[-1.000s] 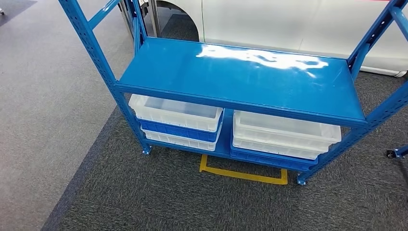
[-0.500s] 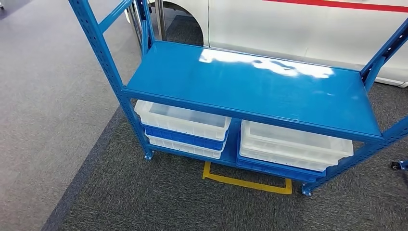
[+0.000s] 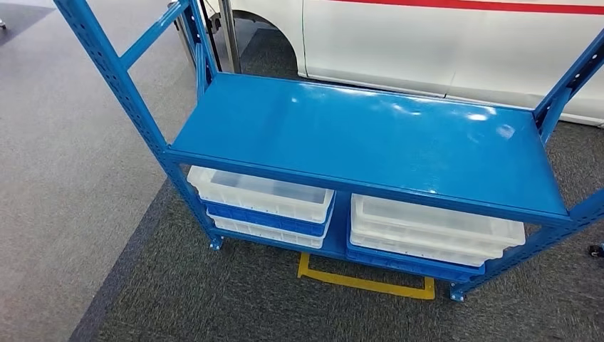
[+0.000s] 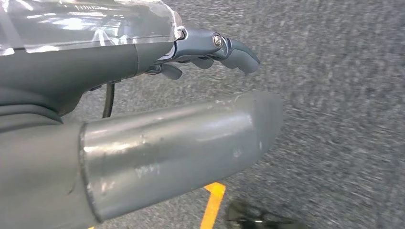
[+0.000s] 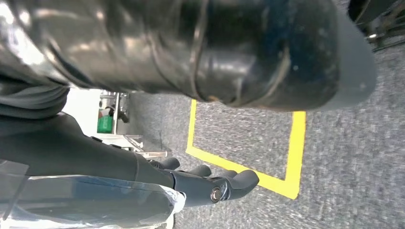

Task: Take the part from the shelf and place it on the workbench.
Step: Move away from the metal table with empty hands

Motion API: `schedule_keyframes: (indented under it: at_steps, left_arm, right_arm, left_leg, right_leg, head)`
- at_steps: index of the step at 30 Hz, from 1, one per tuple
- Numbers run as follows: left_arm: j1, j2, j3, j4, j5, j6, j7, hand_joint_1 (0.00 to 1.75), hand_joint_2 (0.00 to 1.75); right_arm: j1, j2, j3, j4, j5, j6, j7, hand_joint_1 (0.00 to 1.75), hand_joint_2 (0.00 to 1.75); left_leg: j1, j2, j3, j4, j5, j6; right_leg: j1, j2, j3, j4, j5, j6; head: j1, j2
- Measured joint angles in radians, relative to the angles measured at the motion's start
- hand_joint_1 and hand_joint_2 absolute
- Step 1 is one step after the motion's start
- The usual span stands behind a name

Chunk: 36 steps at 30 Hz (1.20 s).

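No legible text, label, brand, number or sign anywhere. Blue shelf point(image 3: 370, 139): bare painted metal, unlettered. White and blue bins point(image 3: 260, 203) beneath: unmarked. Yellow floor tape point(image 3: 367, 281) on the carpet: plain outline, no characters. White panel with red stripe point(image 3: 456, 43) behind: no readable lettering. Wrist views: grey covers and dark fingers point(image 4: 239, 50), unlabelled.
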<state>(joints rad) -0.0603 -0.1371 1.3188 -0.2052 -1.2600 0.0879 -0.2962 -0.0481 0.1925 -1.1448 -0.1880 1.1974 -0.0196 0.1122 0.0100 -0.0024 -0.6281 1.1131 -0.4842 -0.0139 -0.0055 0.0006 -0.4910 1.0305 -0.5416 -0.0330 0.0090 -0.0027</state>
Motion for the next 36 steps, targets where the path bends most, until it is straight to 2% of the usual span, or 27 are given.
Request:
schedule_keyframes:
  at_steps: [2,3,4,6,7,8,10,11,12,13,14,16,17,18,20,22,23,25,26,27,28,30,31,32,34,35,36]
  left_arm:
    - [0.002,0.0,0.0,0.0,0.0,0.003,0.001,0.0,0.0]
    - [0.003,-0.001,0.0,0.0,0.0,0.005,0.002,0.0,0.0]
    - [0.003,-0.001,0.0,0.0,-0.001,0.007,0.004,0.0,0.0]
    - [0.003,-0.003,0.0,0.0,-0.003,0.012,0.005,0.0,0.0]
    - [0.002,-0.004,0.0,0.0,-0.005,0.013,0.005,0.0,0.0]
    - [0.001,-0.005,-0.001,0.0,-0.006,0.014,0.004,0.0,0.0]
    - [-0.001,-0.004,-0.001,0.0,-0.009,0.016,0.005,0.0,0.0]
    - [-0.001,-0.004,-0.002,0.0,-0.01,0.017,0.005,0.0,0.0]
    - [-0.002,-0.005,-0.002,0.0,-0.01,0.017,0.005,0.0,0.0]
    - [-0.002,-0.005,-0.002,0.0,-0.011,0.018,0.005,0.0,0.0]
    - [-0.002,-0.006,-0.003,0.0,-0.011,0.018,0.005,0.0,0.0]
    - [-0.002,-0.008,-0.004,0.0,-0.011,0.018,0.005,0.0,0.0]
    - [-0.003,-0.008,-0.005,0.0,-0.012,0.019,0.005,0.0,0.0]
    - [-0.004,-0.008,-0.005,0.0,-0.012,0.019,0.005,0.0,0.0]
    - [-0.006,-0.009,-0.006,0.0,-0.013,0.02,0.005,0.0,0.0]
    - [-0.007,-0.009,-0.006,0.0,-0.013,0.02,0.006,0.0,0.0]
    - [-0.007,-0.01,-0.006,0.0,-0.013,0.02,0.007,0.0,0.0]
    - [-0.006,-0.011,-0.006,0.0,-0.014,0.02,0.01,0.0,0.0]
    - [-0.005,-0.011,-0.006,0.0,-0.014,0.02,0.012,0.0,0.0]
    - [-0.004,-0.011,-0.006,0.0,-0.014,0.02,0.014,0.0,0.0]
    - [-0.003,-0.011,-0.006,0.0,-0.014,0.02,0.016,0.0,0.0]
    - [-0.002,-0.011,-0.006,0.0,-0.013,0.02,0.018,0.0,0.0]
    - [-0.002,-0.012,-0.006,0.0,-0.013,0.02,0.018,0.0,0.44]
    - [-0.003,-0.012,-0.006,0.0,-0.012,0.02,0.018,0.0,0.87]
    - [-0.003,-0.013,-0.006,0.0,-0.011,0.02,0.022,0.0,1.75]
    - [-0.003,-0.013,-0.006,0.0,-0.01,0.02,0.025,0.0,1.75]
    - [-0.003,-0.013,-0.006,0.0,-0.01,0.02,0.027,0.0,1.75]
  right_arm:
    - [-0.002,0.002,-0.002,0.0,0.001,0.001,-0.003,0.0,0.44]
    - [-0.003,0.003,-0.003,0.0,0.001,0.003,-0.004,0.0,0.44]
    - [-0.005,0.003,-0.004,0.0,-0.002,0.005,-0.005,0.0,0.0]
    - [-0.007,0.003,-0.01,0.0,-0.013,0.012,-0.004,0.0,0.0]
    - [-0.008,0.003,-0.014,0.0,-0.02,0.015,-0.004,0.0,0.0]
    - [-0.008,0.003,-0.019,0.0,-0.024,0.017,-0.004,0.0,0.0]
    - [-0.008,0.003,-0.023,0.0,-0.023,0.014,-0.004,0.0,0.0]
    - [-0.007,0.003,-0.024,0.0,-0.019,0.009,-0.004,0.0,0.0]
    - [-0.006,0.003,-0.024,0.0,-0.014,0.004,-0.004,0.0,0.0]
    - [-0.004,0.003,-0.024,0.0,-0.008,-0.001,-0.003,0.0,0.0]
    - [-0.002,0.003,-0.024,0.0,-0.004,-0.006,-0.003,0.0,0.0]
    - [-0.002,0.003,-0.024,0.0,0.001,-0.014,-0.003,0.0,0.87]
    - [-0.004,0.003,-0.024,0.0,0.002,-0.019,-0.003,0.0,1.31]
    - [-0.006,0.003,-0.024,0.0,0.003,-0.024,-0.003,0.0,1.75]
    - [-0.008,0.003,-0.024,0.0,0.004,-0.033,-0.003,0.0,1.75]
    - [-0.008,0.004,-0.024,0.0,0.005,-0.04,-0.003,0.0,1.75]
    - [-0.008,0.005,-0.024,0.0,0.005,-0.042,-0.002,0.0,1.75]
    - [-0.008,0.004,-0.024,0.0,0.006,-0.046,0.003,0.0,1.75]
    - [-0.008,0.005,-0.024,0.0,0.006,-0.049,0.007,0.0,1.75]
    - [-0.008,0.005,-0.024,0.0,0.006,-0.052,0.012,0.0,1.75]
    - [-0.008,0.005,-0.024,0.0,0.006,-0.055,0.017,0.0,1.75]
    - [-0.009,0.005,-0.024,0.0,0.006,-0.058,0.019,0.0,1.75]
    - [-0.009,0.005,-0.024,0.0,0.007,-0.06,0.017,0.0,1.75]
    - [-0.01,0.005,-0.024,0.0,0.007,-0.063,0.013,0.0,1.75]
    - [-0.011,0.004,-0.024,0.0,0.007,-0.067,0.008,0.0,1.75]
    - [-0.011,0.004,-0.024,0.0,0.007,-0.069,0.006,0.0,1.75]
    - [-0.011,0.004,-0.024,0.0,0.007,-0.069,0.006,0.0,1.31]
  left_leg:
    - [-0.006,0.001,0.013,-0.068,0.043,0.011]
    - [-0.009,0.001,0.012,-0.072,0.041,0.017]
    - [-0.009,0.001,0.015,-0.075,0.041,0.022]
    - [-0.004,0.003,0.028,-0.089,0.044,0.032]
    - [-0.001,0.006,0.036,-0.097,0.042,0.037]
    - [0.0,0.01,0.044,-0.102,0.039,0.043]
    - [0.0,0.016,0.056,-0.105,0.028,0.05]
    - [-0.001,0.018,0.062,-0.104,0.022,0.051]
    - [-0.001,0.018,0.07,-0.104,0.016,0.05]
    - [0.0,0.018,0.079,-0.103,0.01,0.048]
    - [0.0,0.018,0.088,-0.101,0.003,0.045]
    - [-0.002,0.017,0.099,-0.097,-0.011,0.035]
    - [-0.004,0.017,0.101,-0.096,-0.016,0.028]
    - [-0.005,0.018,0.101,-0.096,-0.018,0.022]
    - [-0.003,0.018,0.104,-0.097,-0.021,0.012]
    - [-0.001,0.014,0.096,-0.069,-0.043,0.002]
    - [0.001,0.012,0.076,-0.024,-0.069,-0.003]
    - [0.004,0.011,0.012,0.105,-0.129,-0.012]
    - [0.006,0.011,-0.019,0.161,-0.145,-0.018]
    - [0.009,0.011,-0.034,0.182,-0.139,-0.024]
    - [0.013,0.011,-0.033,0.168,-0.114,-0.03]
    - [0.024,0.011,0.018,0.04,-0.032,-0.041]
    - [0.027,0.01,0.046,-0.025,-0.007,-0.047]
    - [0.028,0.009,0.066,-0.069,0.006,-0.043]
    - [0.023,0.006,0.076,-0.09,0.0,-0.032]
    - [0.022,0.006,0.076,-0.087,0.001,-0.024]
    - [0.02,0.006,0.075,-0.087,0.001,-0.024]
  right_leg:
    - [0.001,0.0,0.004,0.001,-0.011,0.009]
    - [0.001,0.001,0.004,0.0,-0.014,0.014]
    - [0.001,0.001,0.005,-0.004,-0.017,0.02]
    - [0.0,0.001,0.009,0.004,-0.033,0.031]
    - [0.001,0.001,-0.002,0.032,-0.049,0.035]
    - [-0.001,0.001,-0.028,0.083,-0.072,0.038]
    - [-0.004,0.001,-0.11,0.214,-0.114,0.043]
    - [-0.006,0.001,-0.145,0.259,-0.117,0.045]
    - [-0.008,0.0,-0.162,0.268,-0.099,0.046]
    - [-0.009,0.0,-0.16,0.239,-0.061,0.046]
    - [-0.01,-0.001,-0.141,0.178,-0.011,0.045]
    - [-0.007,-0.003,-0.1,0.065,0.049,0.039]
    - [-0.004,-0.004,-0.088,0.034,0.058,0.035]
    - [-0.001,-0.004,-0.086,0.027,0.052,0.032]
    - [-0.002,-0.002,-0.083,0.018,0.053,0.025]
    - [-0.007,-0.002,-0.076,0.009,0.055,0.013]
    - [-0.009,-0.002,-0.073,0.005,0.056,0.008]
    - [-0.008,-0.003,-0.071,0.005,0.053,0.0]
    - [-0.007,-0.002,-0.07,0.005,0.051,-0.003]
    - [-0.007,-0.001,-0.067,0.005,0.049,-0.006]
    - [-0.008,0.001,-0.064,0.006,0.046,-0.006]
    - [-0.011,0.004,-0.055,0.012,0.037,-0.003]
    - [-0.009,0.006,-0.054,0.019,0.03,0.002]
    - [-0.007,0.007,-0.054,0.024,0.025,0.007]
    - [-0.001,0.009,-0.057,0.029,0.02,0.014]
    - [-0.001,0.009,-0.056,0.026,0.021,0.015]
    - [-0.001,0.009,-0.055,0.024,0.022,0.016]
  head:
    - [0.0,0.0]
    - [0.0,0.0]
    - [0.0,0.0]
    - [0.0,0.0]
    - [0.0,0.0]
    - [0.0,0.0]
    - [0.0,0.0]
    - [0.0,0.0]
    - [0.0,0.0]
    - [0.0,0.0]
    - [0.001,0.0]
    - [0.0,0.0]
    - [0.0,0.0]
    - [0.0,0.0]
    - [0.0,0.0]
    - [0.0,0.0]
    - [-0.001,0.0]
    - [-0.001,0.0]
    - [-0.001,0.0]
    - [-0.001,0.0]
    - [-0.001,0.0]
    - [-0.001,0.0]
    - [-0.001,0.0]
    - [-0.001,0.0]
    - [0.0,0.0]
    - [0.0,0.0]
    - [0.0,0.0]
